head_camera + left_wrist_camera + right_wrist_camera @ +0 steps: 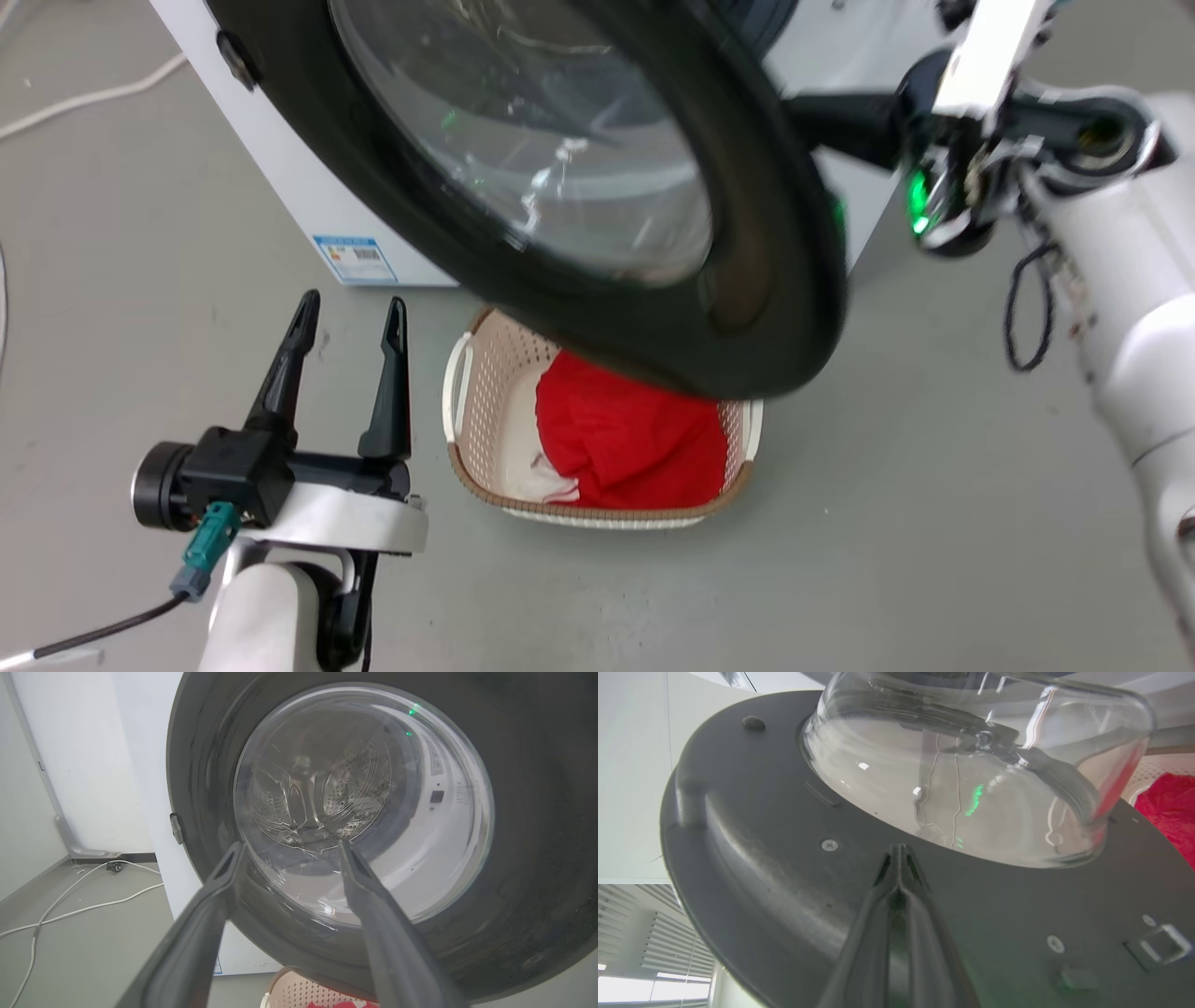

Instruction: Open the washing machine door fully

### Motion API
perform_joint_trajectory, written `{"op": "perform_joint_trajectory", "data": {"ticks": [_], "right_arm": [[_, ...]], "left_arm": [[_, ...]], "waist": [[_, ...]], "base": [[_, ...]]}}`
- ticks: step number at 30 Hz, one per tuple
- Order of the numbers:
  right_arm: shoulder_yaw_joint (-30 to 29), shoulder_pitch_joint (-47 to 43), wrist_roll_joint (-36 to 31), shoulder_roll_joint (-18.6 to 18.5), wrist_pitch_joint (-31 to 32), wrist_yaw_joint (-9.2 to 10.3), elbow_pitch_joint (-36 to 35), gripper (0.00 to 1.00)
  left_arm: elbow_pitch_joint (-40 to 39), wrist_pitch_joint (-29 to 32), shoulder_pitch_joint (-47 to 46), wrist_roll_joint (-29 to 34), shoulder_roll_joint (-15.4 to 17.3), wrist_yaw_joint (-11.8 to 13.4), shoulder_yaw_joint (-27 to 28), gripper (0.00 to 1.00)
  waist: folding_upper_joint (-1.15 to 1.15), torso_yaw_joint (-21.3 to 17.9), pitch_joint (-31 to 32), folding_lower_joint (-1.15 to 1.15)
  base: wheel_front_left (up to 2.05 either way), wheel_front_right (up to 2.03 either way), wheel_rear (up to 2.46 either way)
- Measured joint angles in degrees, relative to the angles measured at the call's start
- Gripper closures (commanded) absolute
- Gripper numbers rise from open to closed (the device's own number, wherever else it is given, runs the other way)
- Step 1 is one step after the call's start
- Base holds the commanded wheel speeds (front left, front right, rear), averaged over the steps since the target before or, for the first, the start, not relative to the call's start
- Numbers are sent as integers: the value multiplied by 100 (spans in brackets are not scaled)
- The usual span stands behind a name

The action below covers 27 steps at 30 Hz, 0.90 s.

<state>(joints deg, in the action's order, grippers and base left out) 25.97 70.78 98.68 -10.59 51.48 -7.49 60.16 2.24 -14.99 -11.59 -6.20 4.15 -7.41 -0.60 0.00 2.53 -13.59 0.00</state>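
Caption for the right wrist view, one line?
Right gripper, fingers shut, pointing at the inner face of the open washing machine door, beside its glass bowl.

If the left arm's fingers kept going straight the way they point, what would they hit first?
Most likely the washing machine door. In the left wrist view, the open left gripper aims at the door's lower middle, with nothing in between. How far off the door is cannot be judged well.

the washing machine door (784, 280) is cut off at the top. behind the door, much of the washing machine (341, 210) is hidden. under the door, the far end of the basket (476, 392) is hidden. beside the door, the print on the label (355, 259) is too small to read.
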Motion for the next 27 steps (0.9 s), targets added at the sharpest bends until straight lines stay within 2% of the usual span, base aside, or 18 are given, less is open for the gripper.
{"op": "perform_joint_trajectory", "data": {"ticks": [10, 18, 23, 27], "right_arm": [[152, -1252, 309, 422, 491, -1, -1204, 100], [491, -1893, 476, 658, 470, -1, -1960, 100], [600, -2144, 544, 711, 201, 0, -2262, 100], [347, -2361, 390, 712, -713, 0, -2514, 100]], "left_arm": [[102, 0, 261, 16, -63, 0, -41, 0], [177, 1, 348, 5, -86, 0, -175, 0], [226, 0, 381, -2, -92, 0, -221, 0], [265, 1, 420, -3, -99, 0, -199, 0]], "waist": [[0, 16, 531, -1], [0, 121, 721, -1], [0, 148, 761, -1], [0, 115, 819, -1]], "base": [[0, 0, 0], [0, 0, 0], [0, 0, 0], [0, 0, 0]]}}
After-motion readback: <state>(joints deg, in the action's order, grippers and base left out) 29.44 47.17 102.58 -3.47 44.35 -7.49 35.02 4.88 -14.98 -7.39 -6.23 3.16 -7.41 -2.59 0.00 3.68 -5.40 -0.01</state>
